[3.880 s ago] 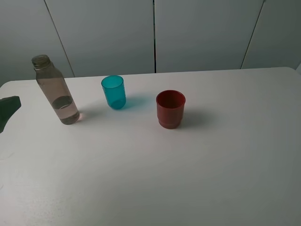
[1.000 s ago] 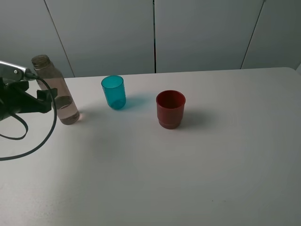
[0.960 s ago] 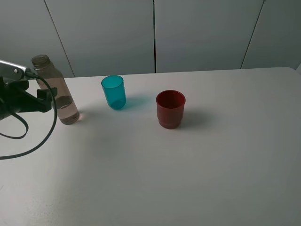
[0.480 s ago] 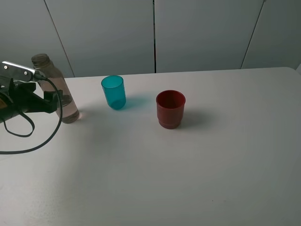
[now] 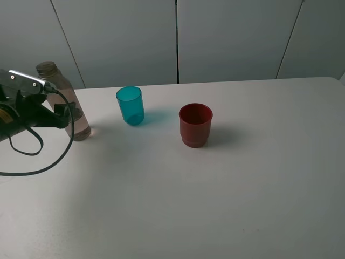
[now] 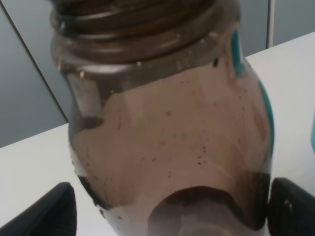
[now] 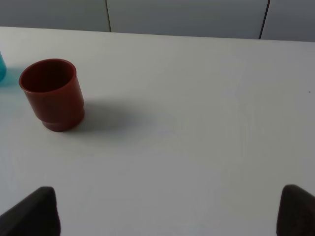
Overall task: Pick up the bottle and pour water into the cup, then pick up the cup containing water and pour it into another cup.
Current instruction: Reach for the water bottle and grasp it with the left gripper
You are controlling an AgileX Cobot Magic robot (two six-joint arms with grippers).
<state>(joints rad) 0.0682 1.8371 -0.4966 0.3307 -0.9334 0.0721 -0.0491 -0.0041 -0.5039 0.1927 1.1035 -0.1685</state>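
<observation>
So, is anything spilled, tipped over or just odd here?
Nothing stands out. The bottle, teal cup and red cup all stand upright and apart on the table, and no spill shows around them.

A big white table [image 5: 226, 189] lies under the left claw [image 5: 66, 114] and runs far out to its side. Behind the claw stands a grey wall [image 5: 232, 38] of flat panels, with thin dark lines [image 5: 177, 40] between them. Soft light falls on the table top
</observation>
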